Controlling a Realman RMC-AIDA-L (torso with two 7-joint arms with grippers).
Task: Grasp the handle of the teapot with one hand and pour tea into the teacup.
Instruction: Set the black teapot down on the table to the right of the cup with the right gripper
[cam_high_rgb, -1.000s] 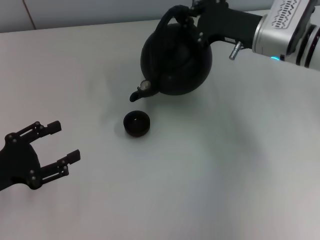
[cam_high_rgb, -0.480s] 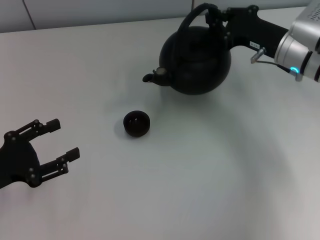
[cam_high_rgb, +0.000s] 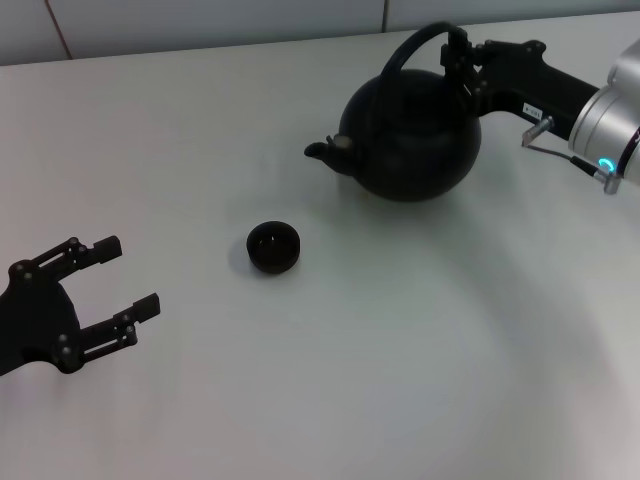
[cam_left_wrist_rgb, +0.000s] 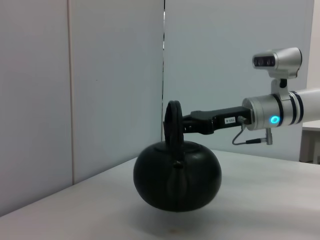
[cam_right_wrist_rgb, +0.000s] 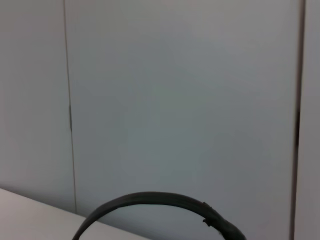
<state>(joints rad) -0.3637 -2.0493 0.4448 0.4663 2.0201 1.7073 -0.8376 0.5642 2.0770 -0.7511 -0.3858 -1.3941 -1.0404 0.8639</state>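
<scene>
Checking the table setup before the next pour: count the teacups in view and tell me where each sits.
1. The teacup stands alone on the table, nearer the robot than the teapot and toward its left; none looks hidden.

teapot (cam_high_rgb: 412, 140): round, matte black, upright, spout toward teacup
handle (cam_high_rgb: 420, 45): arched, raised
teacup (cam_high_rgb: 273, 247): small, black, upright, apart from teapot

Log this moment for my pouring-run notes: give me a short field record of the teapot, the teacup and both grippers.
teapot: upright, spout toward the robot's left, beyond and to the right of the cup; the left wrist view suggests it hangs just above the table
handle: arched over the pot, gripped at its right end
right gripper: shut on the handle
teacup: upright on the table, apart from the pot, not under the spout
left gripper: open, idle at the near left, holding nothing
</scene>
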